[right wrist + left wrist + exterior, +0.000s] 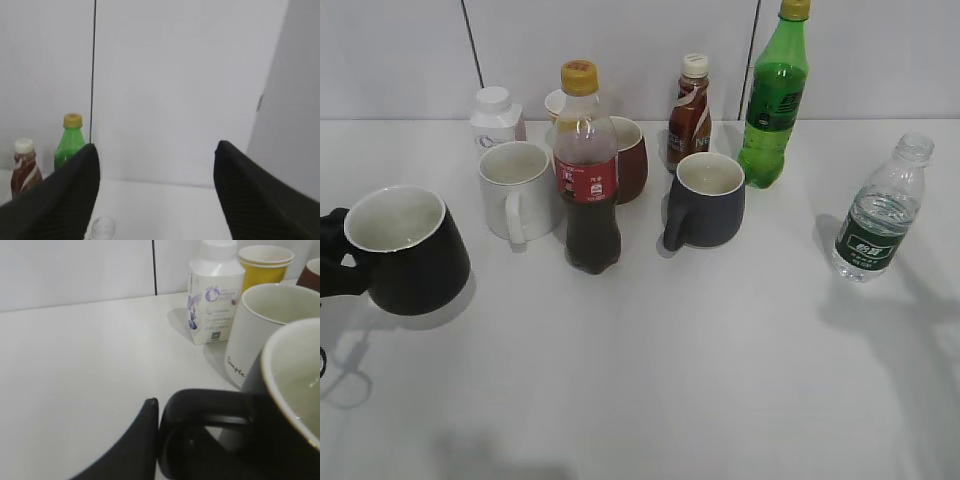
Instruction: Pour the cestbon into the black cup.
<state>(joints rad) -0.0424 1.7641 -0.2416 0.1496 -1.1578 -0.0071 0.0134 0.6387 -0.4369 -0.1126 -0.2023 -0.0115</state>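
Observation:
The cestbon (876, 215) stands upright at the right of the white table, with its cap on. Its cap also shows at the bottom of the right wrist view (102, 228), below and left of centre between the fingers. The black cup (407, 252) is at the far left, tilted, its white inside showing. My left gripper (334, 258) is shut on the cup's handle (210, 407); one black finger presses against the handle in the left wrist view (159, 412). My right gripper (156, 147) is wide open and empty higher than the cestbon but short of it; it does not show in the exterior view.
Behind the cup stand a white mug (517, 187), a cola bottle (588, 170), a brown mug (629, 158), a dark grey-blue mug (707, 199), a coffee bottle (690, 110), a green soda bottle (773, 95), a white bottle (215, 292) and a yellow paper cup (265, 265).

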